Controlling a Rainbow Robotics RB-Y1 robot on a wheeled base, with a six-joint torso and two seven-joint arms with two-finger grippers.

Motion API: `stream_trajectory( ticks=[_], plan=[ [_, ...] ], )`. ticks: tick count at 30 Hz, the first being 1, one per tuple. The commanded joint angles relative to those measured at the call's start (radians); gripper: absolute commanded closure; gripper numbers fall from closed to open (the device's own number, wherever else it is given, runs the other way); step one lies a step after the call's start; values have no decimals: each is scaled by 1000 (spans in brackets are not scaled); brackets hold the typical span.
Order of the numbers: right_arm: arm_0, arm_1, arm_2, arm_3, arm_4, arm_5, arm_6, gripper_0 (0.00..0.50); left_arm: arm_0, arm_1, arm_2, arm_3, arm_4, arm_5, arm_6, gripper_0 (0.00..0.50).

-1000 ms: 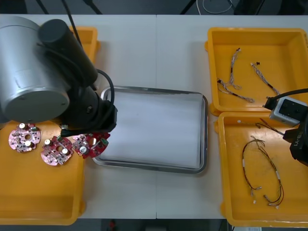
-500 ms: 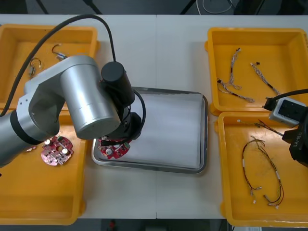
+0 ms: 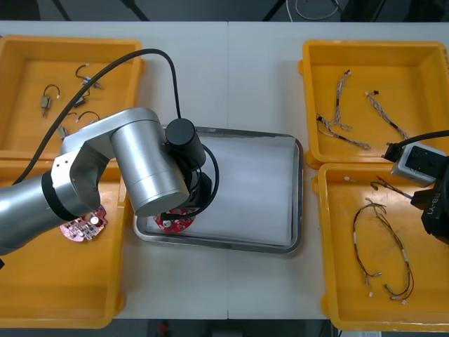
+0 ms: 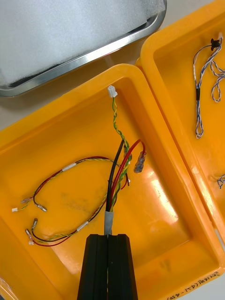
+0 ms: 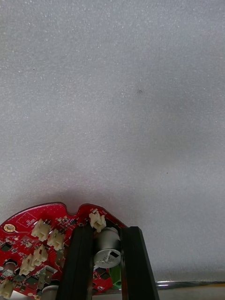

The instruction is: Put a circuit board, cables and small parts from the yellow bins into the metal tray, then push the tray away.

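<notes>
My left gripper point(image 5: 108, 233) is shut on a round red circuit board point(image 5: 44, 234), its black fingers point(image 5: 80, 262) clamping a silver cylindrical part on the board. The board point(image 3: 174, 222) hangs low over the near-left corner of the white-lined metal tray point(image 3: 298, 196), mostly hidden under my left arm point(image 3: 144, 168). My right gripper point(image 4: 108, 236) is shut on one end of a red and yellow cable point(image 4: 117, 173) inside the near-right yellow bin point(image 3: 330, 281). Two other cables lie looped on the bin floor.
Another red circuit board point(image 3: 83, 226) lies in the near-left bin point(image 3: 63, 295). The far-left bin point(image 3: 21, 49) holds small metal parts point(image 3: 70, 95). Twisted blue and white cables point(image 3: 344, 119) lie in the far-right bin point(image 3: 309, 84). The tray's white lining spreads bare beyond the left fingers.
My left arm has swung right from the near-left bin, carrying the circuit board over the tray's rim and into its near-left corner. The right arm has stayed still.
</notes>
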Motion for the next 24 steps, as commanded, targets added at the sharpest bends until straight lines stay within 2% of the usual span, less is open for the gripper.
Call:
stream_trajectory(
  ticks=[1, 2, 3, 4, 5, 6, 15, 20, 24],
  plan=[
    [-19, -18, 13, -29, -4, 3, -28, 500, -38, -23, -10, -10, -12, -17, -38, 499],
    [-19, -18, 13, -29, -3, 3, -28, 500, -39, -23, -10, -10, -14, -17, -38, 409],
    [-19, -18, 13, -29, -1, 3, -28, 500, -38, -23, -10, -10, -15, -17, -35, 204],
    [-19, -18, 13, -29, -3, 3, -28, 500, -38, -23, -8, -10, -15, -17, -35, 67],
    [-19, -18, 14, -29, -1, 3, -27, 500, -39, -21, -8, -10, -15, -17, -32, 13],
    [-19, -18, 13, -29, -3, 3, -27, 500, -39, -21, -10, -11, -17, -17, -32, 0],
    [-28, -18, 13, -29, -1, 3, -24, 500, -39, -15, 6, -45, -14, -1, -21, 0],
    [-65, -25, 33, -29, -13, 3, -22, 500, -39, -9, 79, -98, 25, 83, -27, 0],
    [-146, -30, 123, -29, -15, 3, -28, 500, -41, 11, 188, -175, 95, 184, -47, 0]
  ],
)
